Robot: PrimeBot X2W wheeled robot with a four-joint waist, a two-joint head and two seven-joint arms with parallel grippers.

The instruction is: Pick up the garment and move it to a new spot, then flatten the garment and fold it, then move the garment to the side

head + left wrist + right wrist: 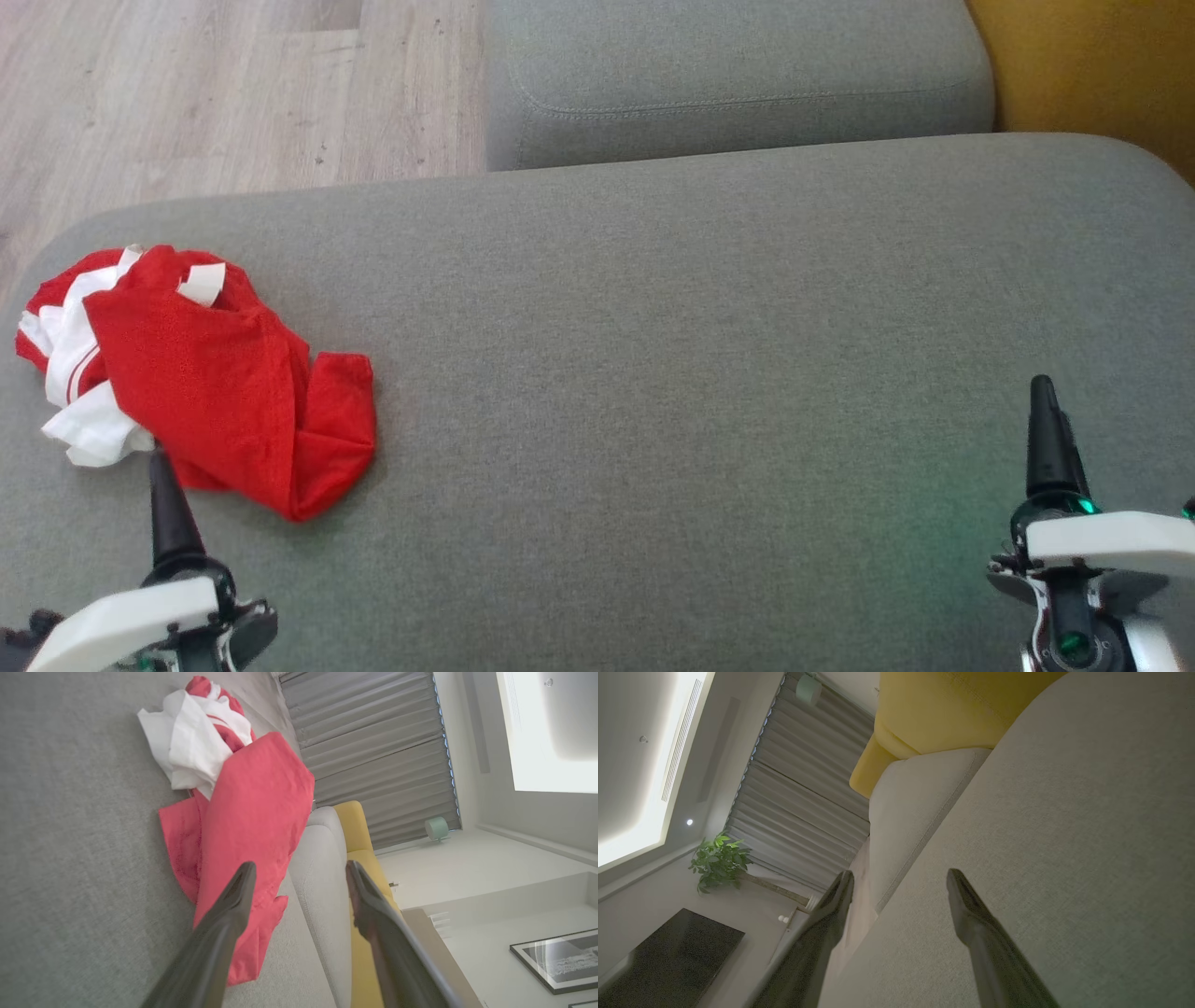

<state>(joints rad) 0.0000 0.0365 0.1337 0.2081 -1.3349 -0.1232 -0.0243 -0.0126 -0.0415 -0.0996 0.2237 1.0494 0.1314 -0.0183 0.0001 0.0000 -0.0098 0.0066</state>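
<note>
Head view puts the left hand (166, 495) at the lower left, its dark finger tipped up to the near edge of the garment (215, 373). The right hand (1050, 439) sits at the lower right over bare sofa seat (700, 355), well apart from the cloth. The left arm is plainly the nearer, so the pick-up looks to be its job.

The garment lies crumpled at the seat's left end, just ahead of that left fingertip. Its long axis runs on a slant, from a red lobe near and to the right, up to a white-trimmed bunch far and to the left. Beyond the seat come a second grey cushion (738, 84) and wooden floor (187, 93).

Each hand shows one finger from the head, which hides the opening. The wrist views settle it: both hands stand well spread and hold nothing. Left wrist view also has one finger crossing the red cloth and the other past its edge. Whether that finger touches the fabric I cannot tell. Right wrist view looks along plain grey seat.
</note>
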